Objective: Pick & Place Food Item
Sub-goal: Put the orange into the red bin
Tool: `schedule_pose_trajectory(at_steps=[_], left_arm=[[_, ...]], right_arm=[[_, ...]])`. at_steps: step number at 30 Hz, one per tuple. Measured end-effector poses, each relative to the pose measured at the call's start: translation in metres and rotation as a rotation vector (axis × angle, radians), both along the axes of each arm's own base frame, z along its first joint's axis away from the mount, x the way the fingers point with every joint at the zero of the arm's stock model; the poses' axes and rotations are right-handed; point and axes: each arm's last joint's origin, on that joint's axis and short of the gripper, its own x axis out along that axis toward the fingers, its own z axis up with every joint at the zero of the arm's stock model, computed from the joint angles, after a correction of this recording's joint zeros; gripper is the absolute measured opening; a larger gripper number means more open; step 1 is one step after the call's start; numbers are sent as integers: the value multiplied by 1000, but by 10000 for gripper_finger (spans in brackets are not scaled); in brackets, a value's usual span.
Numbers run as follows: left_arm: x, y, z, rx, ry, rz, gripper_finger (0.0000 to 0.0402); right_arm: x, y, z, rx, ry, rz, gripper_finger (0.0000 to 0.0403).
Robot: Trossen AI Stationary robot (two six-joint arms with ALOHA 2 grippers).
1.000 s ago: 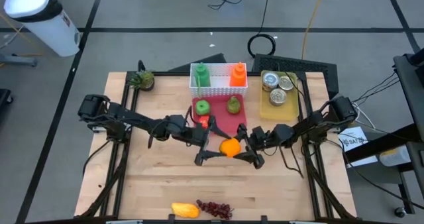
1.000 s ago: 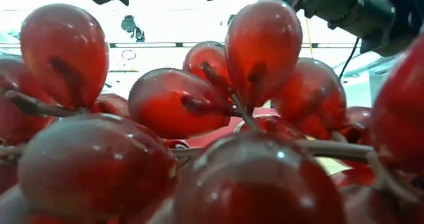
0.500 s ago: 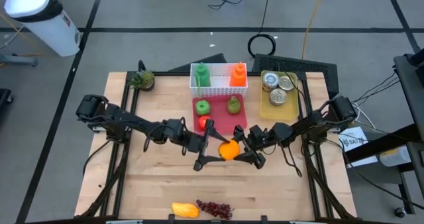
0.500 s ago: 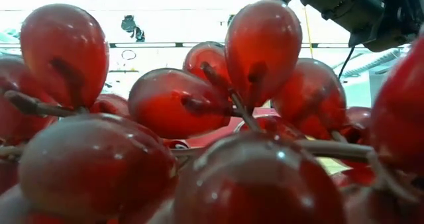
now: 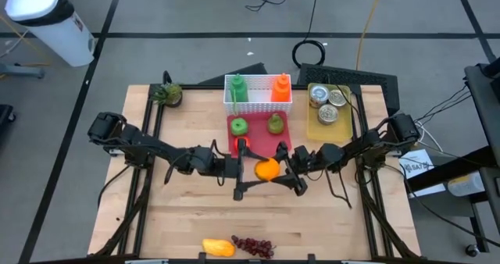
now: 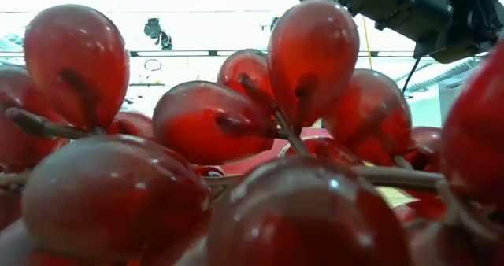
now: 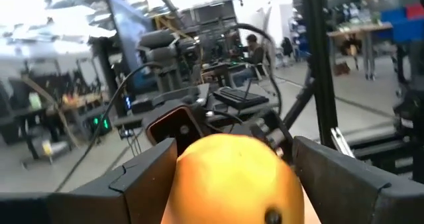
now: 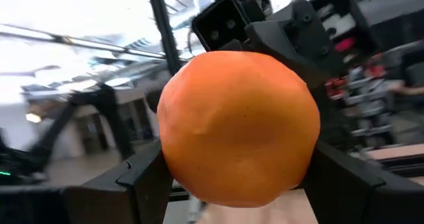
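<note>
Grapes (image 6: 236, 164): they lie at the table's near edge and fill the low view, beside a yellow item (image 5: 218, 247).
Orange (image 5: 268, 170): mid-table, between both grippers.
Right gripper (image 5: 294, 173): pinches the orange.
Left gripper (image 5: 241, 169): spread around the orange; it should close squarely before the right releases.
Views: wrist cameras show the flanking fingers (image 8: 136, 177); only the high view shows the whole red mat (image 5: 258, 138) beyond.

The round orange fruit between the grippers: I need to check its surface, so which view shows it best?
The right wrist view: the round orange fruit fills the frame, skin plainly visible. The left wrist view shows its yellower side, partly cropped. The high view shows it tiny. The low view is blocked by red grapes.
</note>
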Motion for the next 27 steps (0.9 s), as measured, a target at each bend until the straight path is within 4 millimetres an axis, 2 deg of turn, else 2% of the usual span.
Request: schedule_pose_trajectory(at_steps=[6,11,15,20,27], left_arm=[[0,2,0,-137,14,74,305],[-3,4,4,-67,13,143,305],[-17,4,20,-24,21,233,305],[-36,7,33,-137,100,242,305],[-37,7,33,-206,108,206,305]], right_arm=[[1,-2,-1,-118,-14,-144,269],[1,-2,-2,-175,-15,-188,269],[1,-3,0,-177,-25,-213,269],[0,-2,5,-190,-72,-205,269],[0,-3,4,-219,-67,-215,269]])
